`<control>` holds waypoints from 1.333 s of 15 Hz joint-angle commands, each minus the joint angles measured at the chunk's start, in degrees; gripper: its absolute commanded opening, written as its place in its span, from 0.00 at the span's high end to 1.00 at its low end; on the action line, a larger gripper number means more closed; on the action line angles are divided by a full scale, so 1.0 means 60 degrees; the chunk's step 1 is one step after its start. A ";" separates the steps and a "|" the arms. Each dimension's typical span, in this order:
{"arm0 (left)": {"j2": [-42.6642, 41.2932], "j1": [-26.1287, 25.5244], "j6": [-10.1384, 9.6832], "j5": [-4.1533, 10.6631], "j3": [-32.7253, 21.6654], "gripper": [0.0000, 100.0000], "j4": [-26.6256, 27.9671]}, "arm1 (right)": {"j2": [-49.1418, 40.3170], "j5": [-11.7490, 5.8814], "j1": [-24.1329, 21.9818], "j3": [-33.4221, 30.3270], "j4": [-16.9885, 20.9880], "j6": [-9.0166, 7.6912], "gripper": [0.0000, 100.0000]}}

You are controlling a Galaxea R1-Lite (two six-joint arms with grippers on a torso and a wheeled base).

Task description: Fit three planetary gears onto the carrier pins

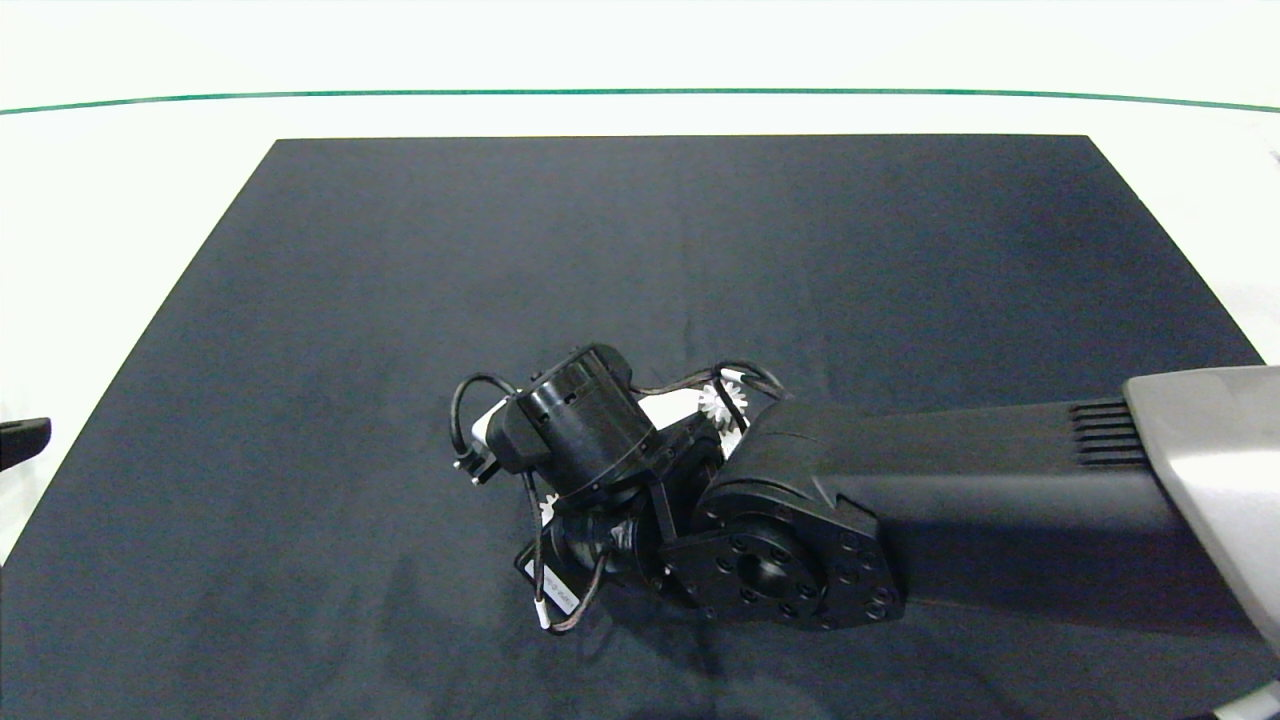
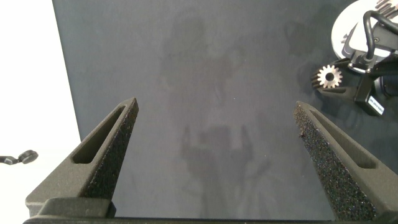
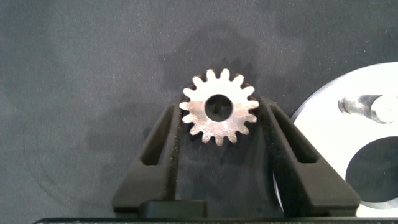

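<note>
My right gripper [image 3: 219, 121] pinches a gear [image 3: 219, 107] beside the disc [image 3: 323, 134]; I'd centre its bore over the pin [image 3: 360, 104], probably unoccupied, then lower squarely.

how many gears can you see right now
2. One gear sits between the right gripper fingers, on the mat beside the white disc. A second gear is at the disc's far edge. A third may be hidden under the arm.
</note>
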 commanded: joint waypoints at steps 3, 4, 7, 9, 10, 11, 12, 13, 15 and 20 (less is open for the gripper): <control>0.0016 0.0001 0.0008 0.0005 0.0000 0.00 0.0037 | 0.0031 0.0029 0.0003 0.0021 -0.0005 0.0007 0.64; 0.0016 0.0001 0.0008 0.0005 0.0000 0.00 0.0037 | 0.0031 0.0014 0.0003 0.0021 -0.0005 0.0051 0.67; 0.0016 0.0001 0.0008 0.0005 0.0000 0.00 0.0037 | -0.0101 0.0000 0.0003 0.0006 -0.0005 0.0198 0.73; 0.0016 0.0001 0.0008 0.0005 0.0000 0.00 0.0023 | -0.0555 -0.0030 -0.0026 0.0065 0.0024 0.0388 0.76; 0.0016 0.0001 0.0008 0.0005 0.0000 0.00 0.0037 | -0.0745 -0.0044 -0.0085 0.0094 0.0024 0.0403 0.79; 0.0001 0.0001 0.0008 0.0005 0.0000 0.00 0.0037 | -0.1067 -0.0044 -0.0188 0.0138 0.0039 0.0388 0.81; 0.0016 0.0001 -0.0006 0.0005 0.0000 0.00 0.0037 | -0.1229 -0.0059 -0.0275 0.0153 0.0053 0.0373 0.81; 0.0016 0.0001 0.0008 0.0005 0.0000 0.00 0.0037 | -0.1316 -0.0088 -0.0451 0.0197 0.0053 0.0373 0.81; 0.0016 0.0001 -0.0006 0.0005 0.0015 0.00 0.0037 | -0.1419 -0.0088 -0.0774 0.0299 0.0053 0.0388 0.81; 0.0031 -0.0028 0.0008 0.0005 0.0029 0.00 0.0037 | -0.1390 -0.0074 -0.1110 0.0416 0.0024 0.0505 0.81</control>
